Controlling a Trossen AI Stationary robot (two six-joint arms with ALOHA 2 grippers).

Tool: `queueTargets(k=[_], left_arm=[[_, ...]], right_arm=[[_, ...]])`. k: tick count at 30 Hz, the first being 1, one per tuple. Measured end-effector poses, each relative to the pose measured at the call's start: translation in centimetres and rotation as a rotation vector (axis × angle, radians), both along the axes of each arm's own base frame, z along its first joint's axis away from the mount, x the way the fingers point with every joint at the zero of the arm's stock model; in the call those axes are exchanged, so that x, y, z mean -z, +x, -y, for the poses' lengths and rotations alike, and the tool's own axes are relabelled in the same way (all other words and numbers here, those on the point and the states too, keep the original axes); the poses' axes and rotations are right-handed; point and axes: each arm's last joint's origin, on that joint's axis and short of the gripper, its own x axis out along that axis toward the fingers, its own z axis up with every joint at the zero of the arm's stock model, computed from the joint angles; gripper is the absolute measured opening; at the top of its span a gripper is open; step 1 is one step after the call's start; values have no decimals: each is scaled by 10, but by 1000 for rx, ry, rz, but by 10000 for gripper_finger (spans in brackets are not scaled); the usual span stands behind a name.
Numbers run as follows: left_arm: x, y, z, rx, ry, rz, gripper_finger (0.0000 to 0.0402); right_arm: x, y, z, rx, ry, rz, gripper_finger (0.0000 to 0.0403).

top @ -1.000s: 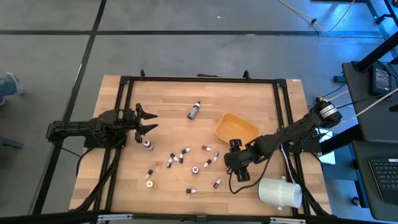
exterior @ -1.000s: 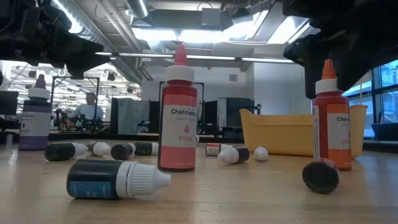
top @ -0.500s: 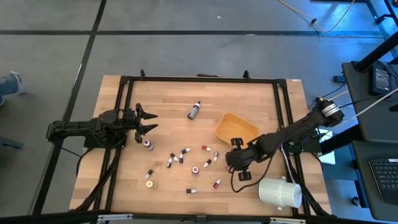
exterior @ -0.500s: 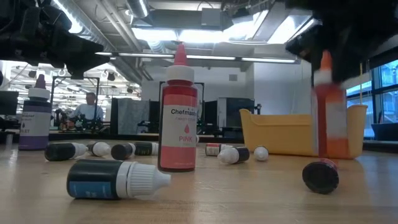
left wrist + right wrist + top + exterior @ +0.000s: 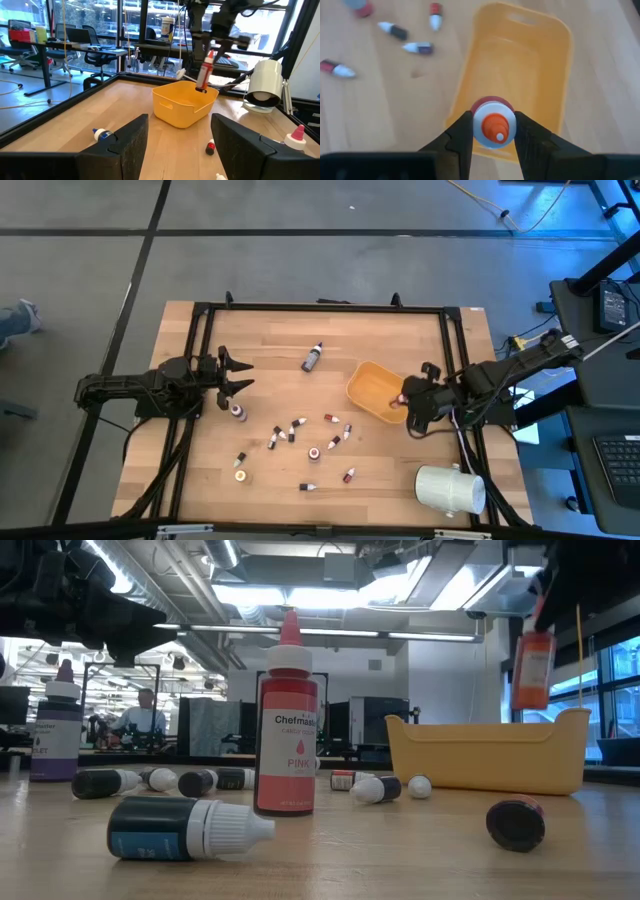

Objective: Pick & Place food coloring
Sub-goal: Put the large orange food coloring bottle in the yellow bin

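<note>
Change since earlier frames: right claw (image 5: 404, 398) has travelled from the middle of the surface, near the loose bottles, to the yellow-orange bowl (image 5: 372, 381); the orange-capped bottle (image 5: 533, 658) that stood on the surface now hangs in the air.
Right claw: clamped on the orange-capped bottle (image 5: 493, 123), one finger on each side of its body; held over the bowl's near end (image 5: 520, 95), cap pointing toward the wrist camera.
Held bottle: red-orange body, clear of the surface, above the bowl's rim (image 5: 486, 726) in the low view; in the left wrist view it hangs just over the bowl (image 5: 183, 102), slightly tilted (image 5: 205, 72).
Bowl: interior shows no bottles in the right wrist view.
Left claw (image 5: 238, 374): fingers spread wide, holding nothing, parked at the left side of the surface (image 5: 270, 340).
Near left claw: dark bottle with white cap (image 5: 238, 412), upright, just beside it.
Loose food coloring: small bottles (image 5: 297, 426) scattered mid-surface, most lying down; pink bottle (image 5: 288, 720) upright; one larger dark bottle (image 5: 312, 357) lying toward the far edge.
White cylinder (image 5: 450, 489): on its side at the near right corner.
Background: a person (image 5: 139, 716) sits in the room behind.
</note>
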Motion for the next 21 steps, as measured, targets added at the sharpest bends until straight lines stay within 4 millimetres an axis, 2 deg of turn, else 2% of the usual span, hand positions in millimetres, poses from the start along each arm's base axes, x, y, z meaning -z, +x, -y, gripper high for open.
queueTargets(k=[7, 12, 19, 21], left_arm=[[0, 0, 0, -1, 0, 0, 212], [0, 0, 0, -9, 0, 1, 212], [0, 0, 0, -13, 0, 2, 212], [0, 0, 0, -13, 0, 2, 212]], right_arm=[[39, -11, 20, 100, 15, 4, 119], [63, -15, 30, 143, 41, -61, 119], [75, -17, 39, 187, 64, -88, 120], [75, -16, 40, 194, 64, -87, 135]])
